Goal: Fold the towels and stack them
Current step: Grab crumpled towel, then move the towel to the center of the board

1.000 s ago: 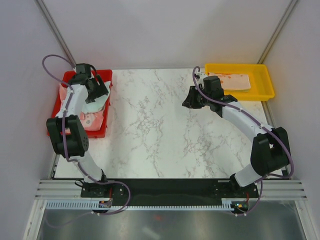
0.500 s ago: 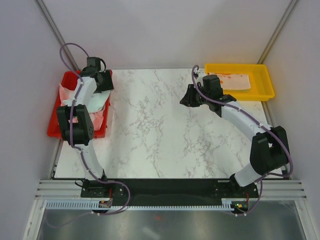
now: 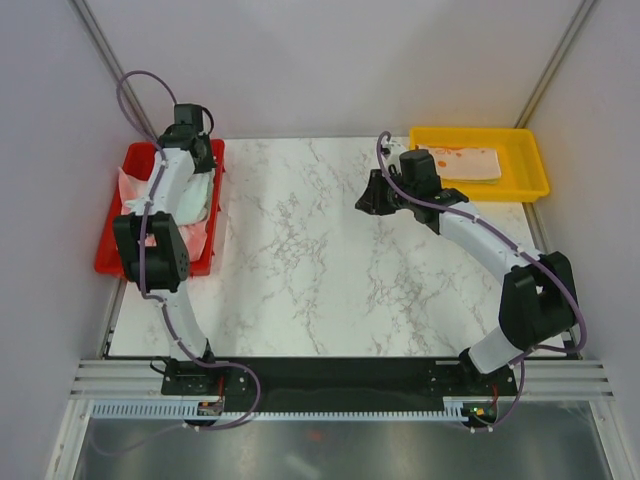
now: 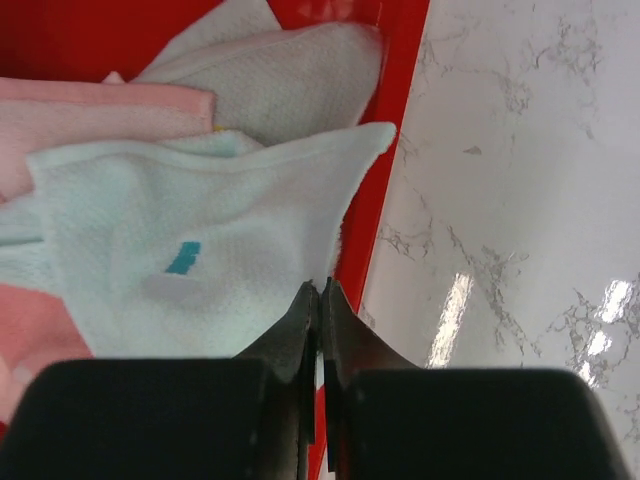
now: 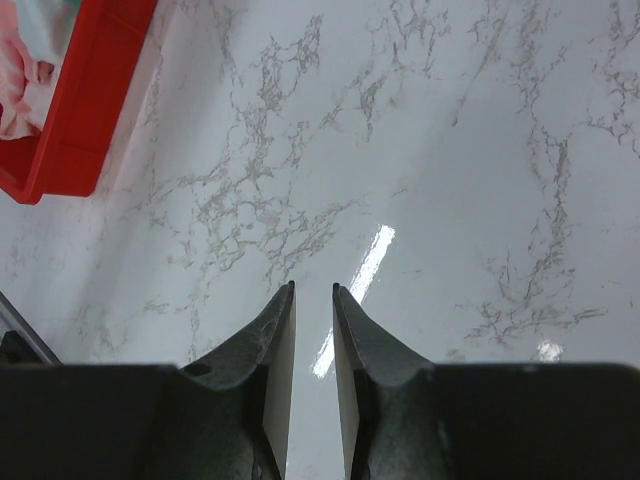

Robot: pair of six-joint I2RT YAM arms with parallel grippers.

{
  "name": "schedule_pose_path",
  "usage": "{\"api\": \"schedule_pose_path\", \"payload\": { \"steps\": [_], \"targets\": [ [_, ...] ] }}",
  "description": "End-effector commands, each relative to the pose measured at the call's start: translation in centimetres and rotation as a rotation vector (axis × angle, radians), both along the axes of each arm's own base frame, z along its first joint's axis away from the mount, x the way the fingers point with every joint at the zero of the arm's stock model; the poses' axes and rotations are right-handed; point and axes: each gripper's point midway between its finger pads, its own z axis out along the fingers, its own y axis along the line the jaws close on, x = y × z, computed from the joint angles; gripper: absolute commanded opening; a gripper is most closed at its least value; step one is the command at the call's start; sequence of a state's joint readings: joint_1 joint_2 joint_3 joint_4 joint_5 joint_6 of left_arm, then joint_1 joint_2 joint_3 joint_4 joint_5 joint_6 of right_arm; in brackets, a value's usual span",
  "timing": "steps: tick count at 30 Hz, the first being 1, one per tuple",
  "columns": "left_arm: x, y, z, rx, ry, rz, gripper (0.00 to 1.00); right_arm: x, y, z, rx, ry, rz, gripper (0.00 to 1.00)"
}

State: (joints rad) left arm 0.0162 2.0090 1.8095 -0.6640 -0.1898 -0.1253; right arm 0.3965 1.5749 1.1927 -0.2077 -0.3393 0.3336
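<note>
Several towels lie crumpled in the red tray [image 3: 108, 262]. In the left wrist view a mint green towel [image 4: 200, 260] with a small teal tag lies on top, over a pink towel [image 4: 90, 110] and a pale cream one [image 4: 290, 80]. My left gripper [image 4: 320, 284] is shut on the mint towel's right edge, just inside the tray's red wall [image 4: 400, 120]. From above, the left gripper [image 3: 197, 163] hangs over the tray's far right part. My right gripper [image 5: 312, 288] is open by a narrow gap, holds nothing, and hovers over bare marble [image 3: 366, 200]. A folded cream towel [image 3: 465, 163] rests in the yellow tray [image 3: 532, 187].
The marble table [image 3: 300, 260] runs between the two trays. The red tray stands at its left edge and the yellow tray at the far right corner. Grey walls and metal posts close in the back and both sides.
My left arm swung toward the tray's far right side and its jaws went from wide open to shut on the mint towel's edge. The right gripper drifted slightly left.
</note>
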Motion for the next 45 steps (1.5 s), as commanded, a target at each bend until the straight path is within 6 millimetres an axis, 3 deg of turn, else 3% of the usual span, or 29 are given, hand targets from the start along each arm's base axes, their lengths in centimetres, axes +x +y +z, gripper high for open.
{"api": "schedule_pose_path", "payload": {
  "steps": [1, 2, 4, 6, 8, 10, 12, 13, 16, 17, 18, 19, 20, 21, 23, 24, 25, 26, 27, 28, 29, 31, 32, 36, 37, 38, 40, 42, 45],
  "targets": [
    [-0.8, 1.6, 10.4, 0.093, -0.202, 0.049, 0.02, 0.1, 1.4, 2.5, 0.025, -0.052, 0.031, 0.29],
    [-1.5, 1.7, 12.6, 0.102, -0.241, 0.06, 0.02, -0.1, 1.5, 2.7, 0.03, -0.054, 0.035, 0.29],
    [-2.2, -0.6, 16.0, 0.112, -0.305, 0.026, 0.02, -0.6, 1.7, 3.0, 0.035, -0.052, 0.041, 0.29],
    [-3.7, -2.4, 20.9, 0.07, -0.412, -0.024, 0.02, -0.9, 1.4, 3.7, 0.038, -0.066, 0.034, 0.3],
    [-4.9, -6.9, 24.3, -0.104, -0.5, -0.156, 0.02, -1.2, 0.8, 4.5, 0.028, -0.08, 0.013, 0.31],
    [-7.6, -11.7, 28.3, -0.329, -0.573, -0.321, 0.02, -1.5, 0.3, 5.1, 0.016, -0.089, -0.001, 0.32],
    [-9.8, -14.7, 30.8, -0.462, -0.613, -0.425, 0.02, -2.0, -0.3, 6.1, 0.008, -0.107, -0.016, 0.34],
    [-11.6, -18.2, 31.4, -0.583, -0.586, -0.539, 0.02, -2.1, -0.6, 6.3, 0.001, -0.114, -0.023, 0.36],
    [-15.7, -24.7, 31.6, -0.724, -0.536, -0.741, 0.02, -2.8, -1.8, 6.9, -0.023, -0.137, -0.057, 0.38],
    [-16.4, -26.1, 29.7, -0.747, -0.486, -0.773, 0.02, -3.0, -2.3, 7.4, -0.029, -0.155, -0.079, 0.38],
    [-17.0, -27.2, 29.4, -0.767, -0.488, -0.798, 0.02, -3.3, -2.7, 7.3, -0.041, -0.149, -0.088, 0.39],
    [-19.2, -29.1, 29.7, -0.807, -0.484, -0.857, 0.02, -3.5, -3.1, 7.0, -0.052, -0.146, -0.098, 0.39],
    [-19.8, -30.2, 27.5, -0.815, -0.438, -0.873, 0.02, -3.9, -3.3, 7.3, -0.049, -0.154, -0.103, 0.39],
    [-20.8, -31.8, 27.0, -0.806, -0.44, -0.897, 0.02, -4.1, -3.6, 7.2, -0.057, -0.154, -0.114, 0.39],
    [-21.4, -32.5, 25.4, -0.791, -0.421, -0.88, 0.02, -4.5, -4.1, 7.0, -0.059, -0.153, -0.128, 0.4],
    [-21.3, -32.7, 22.4, -0.78, -0.364, -0.844, 0.02, -4.7, -4.2, 6.7, -0.061, -0.145, -0.132, 0.4],
    [-21.2, -32.7, 21.2, -0.796, -0.337, -0.808, 0.02, -5.0, -4.5, 6.4, -0.063, -0.137, -0.141, 0.4],
    [-21.3, -32.6, 17.8, -0.791, -0.269, -0.775, 0.02, -5.1, -4.7, 6.1, -0.069, -0.129, -0.153, 0.4],
    [-21.5, -32.4, 16.0, -0.789, -0.235, -0.748, 0.02, -5.4, -5.0, 5.6, -0.071, -0.103, -0.174, 0.41],
    [-21.0, -31.8, 14.0, -0.772, -0.209, -0.665, 0.02, -5.2, -5.8, 4.8, -0.098, -0.087, -0.223, 0.42],
    [-21.4, -30.9, 10.3, -0.742, -0.146, -0.611, 0.02, -5.2, -6.2, 4.2, -0.111, -0.065, -0.25, 0.43],
    [-20.8, -29.0, 6.2, -0.66, -0.111, -0.483, 0.03, -5.5, -6.7, 2.1, -0.141, -0.014, -0.274, 0.43],
    [-21.4, -27.8, 2.8, -0.612, -0.045, -0.427, 0.05, -5.6, -6.7, 1.3, -0.15, 0.004, -0.275, 0.43],
    [-21.9, -25.2, -3.1, -0.492, 0.103, -0.26, 0.28, -6.1, -6.3, -2.2, -0.162, 0.101, -0.265, 0.43],
    [-22.1, -25.1, -3.6, -0.482, 0.128, -0.248, 0.43, -6.2, -6.1, -3.0, -0.165, 0.124, -0.254, 0.43],
    [-22.3, -25.0, -3.8, -0.466, 0.164, -0.237, 0.49, -6.5, -5.9, -3.4, -0.16, 0.141, -0.241, 0.43],
    [-21.6, -23.9, -3.9, -0.397, 0.158, -0.198, 0.58, -7.4, -5.7, -4.7, -0.16, 0.179, -0.222, 0.43],
    [-20.3, -23.5, -2.3, -0.348, 0.102, -0.219, 0.64, -8.6, -5.3, -6.1, -0.137, 0.222, -0.192, 0.44],
    [-17.8, -24.4, -0.4, -0.327, 0.05, -0.298, 0.71, -10.2, -4.7, -8.0, -0.074, 0.282, -0.18, 0.44]
  ]
}}
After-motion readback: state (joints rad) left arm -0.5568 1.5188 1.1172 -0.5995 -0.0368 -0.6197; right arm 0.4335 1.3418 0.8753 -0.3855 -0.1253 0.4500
